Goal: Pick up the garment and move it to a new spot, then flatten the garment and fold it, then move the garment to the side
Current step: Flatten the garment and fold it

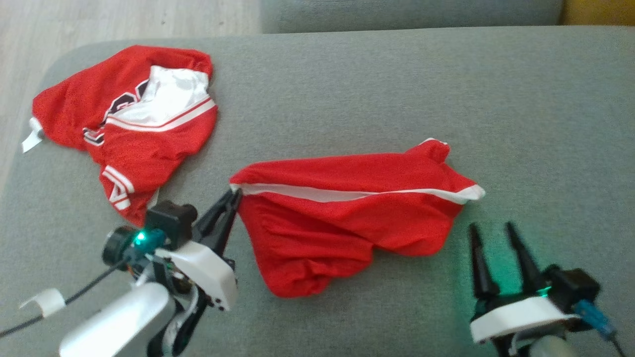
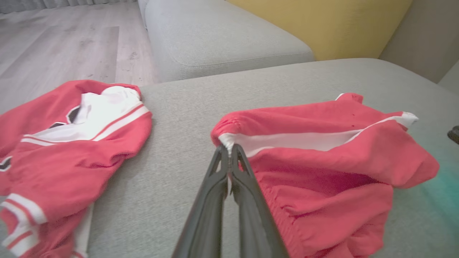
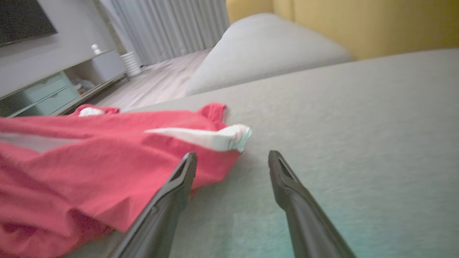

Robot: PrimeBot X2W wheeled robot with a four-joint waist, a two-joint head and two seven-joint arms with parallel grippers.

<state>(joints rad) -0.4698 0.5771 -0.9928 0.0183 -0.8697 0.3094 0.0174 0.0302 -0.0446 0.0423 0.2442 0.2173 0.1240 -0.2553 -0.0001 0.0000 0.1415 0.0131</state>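
Red fabric is clamped between the closed jaws of my left gripper [image 2: 229, 149], which bite the far-left corner of the garment [image 1: 347, 218] exactly where its white band [image 1: 322, 194] ends. I judge that hold deliberate: the band is the firmest straight edge on the piece, and a corner grip there gives a line to pull taut when lifting and flattening. My right gripper [image 1: 492, 228] stands with its jaws wide apart and nothing between them, just short of the garment's opposite end, fingers aimed toward the other white-banded corner; I judge it is staged to take that corner so both arms can carry the piece together. The garment itself lies crumpled in the middle of the grey sofa cushion [image 1: 397, 89], its lower part bunched into folds, not yet lifted clear or spread. Well apart, toward the cushion's far-left edge, lies a second red item, a jersey [image 1: 129, 124] with a white panel and red-and-white striped trim, touched by neither gripper. Dark lettering on the jersey is partly folded under and cannot be read. A small white tag [image 1: 31, 141] hangs at its left edge; no text is legible. No brand mark is visible on the garment.
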